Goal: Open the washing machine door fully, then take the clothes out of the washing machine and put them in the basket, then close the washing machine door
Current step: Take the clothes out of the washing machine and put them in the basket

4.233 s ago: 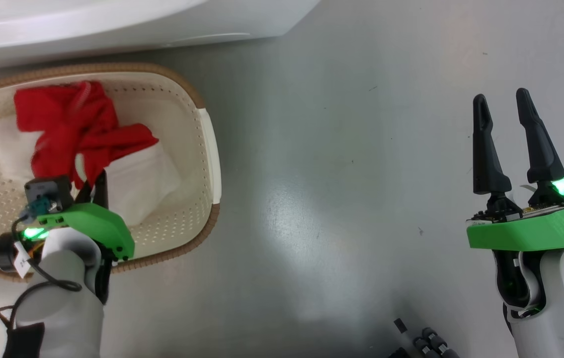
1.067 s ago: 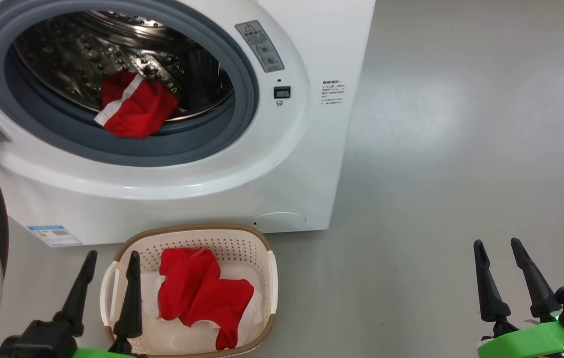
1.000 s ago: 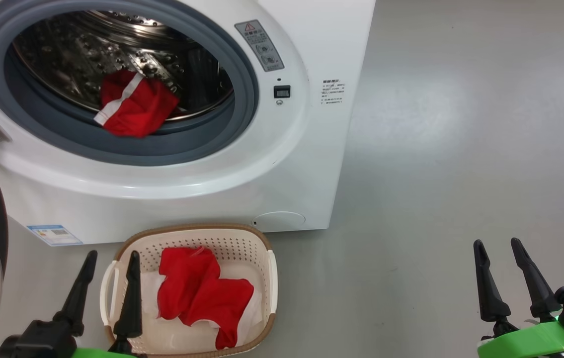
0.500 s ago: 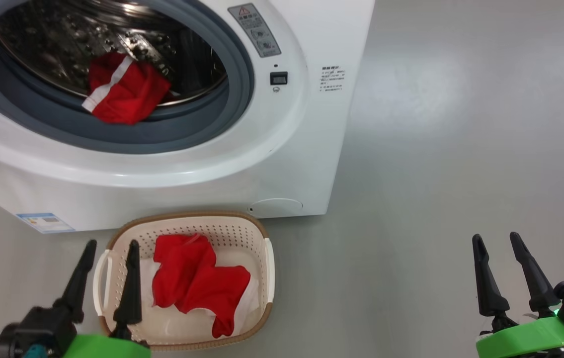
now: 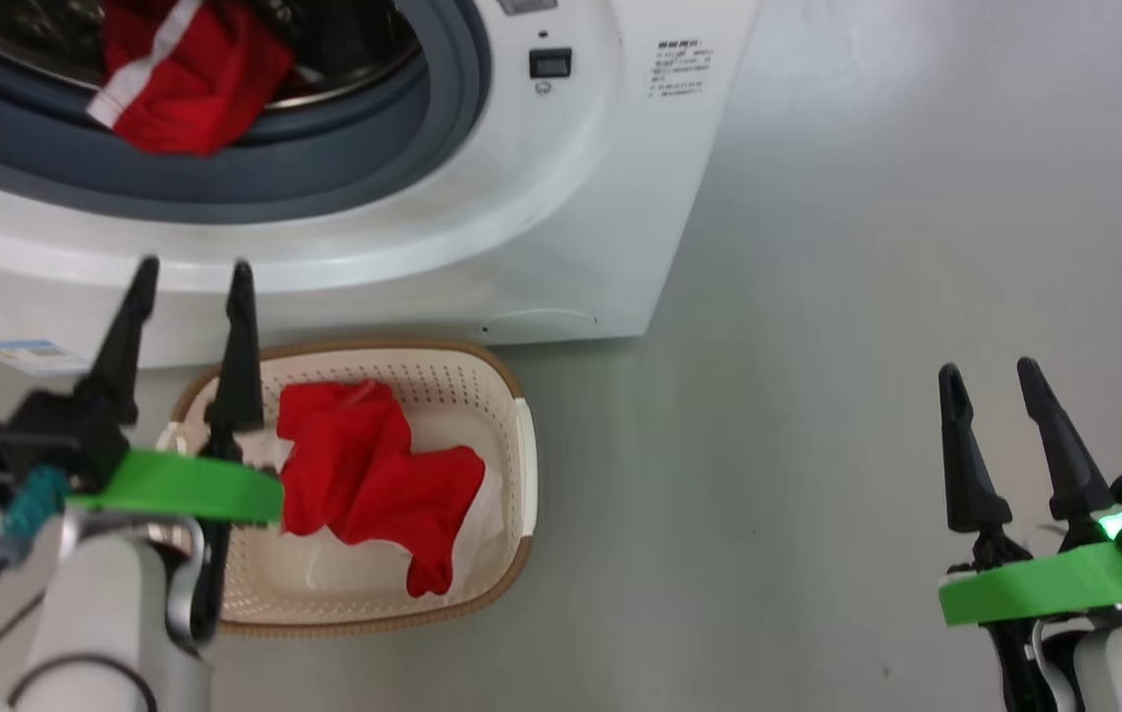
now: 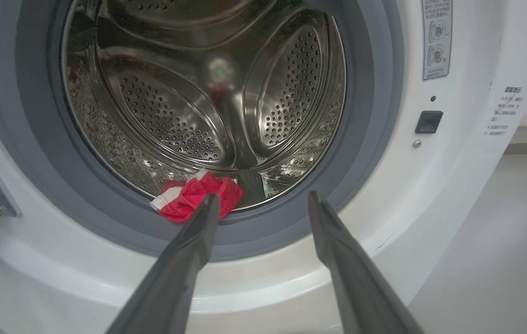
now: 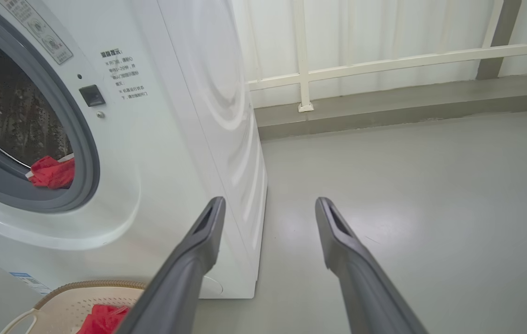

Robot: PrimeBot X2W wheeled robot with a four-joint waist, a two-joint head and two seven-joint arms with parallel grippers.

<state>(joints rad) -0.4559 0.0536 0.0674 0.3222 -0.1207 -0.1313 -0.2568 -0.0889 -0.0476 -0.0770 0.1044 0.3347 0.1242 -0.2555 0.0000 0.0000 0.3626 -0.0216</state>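
The washing machine [image 5: 561, 198] is cut off at the head view's top; its label [image 5: 681, 67] (tiny print) is unreadable. The left gripper [image 5: 190, 269] hides the basket's [image 5: 519, 465] left rim.

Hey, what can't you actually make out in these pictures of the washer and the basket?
Head view: the basket's left side, behind the left gripper.
Head view: the red garment in the washing machine, cut by the top edge.
Left wrist view: that garment's lower right, behind a finger.
Head view: the printed label, too small to read.

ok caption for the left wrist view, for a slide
Open left gripper aimed at the red garment at the front edge of the drum inside the washing machine.
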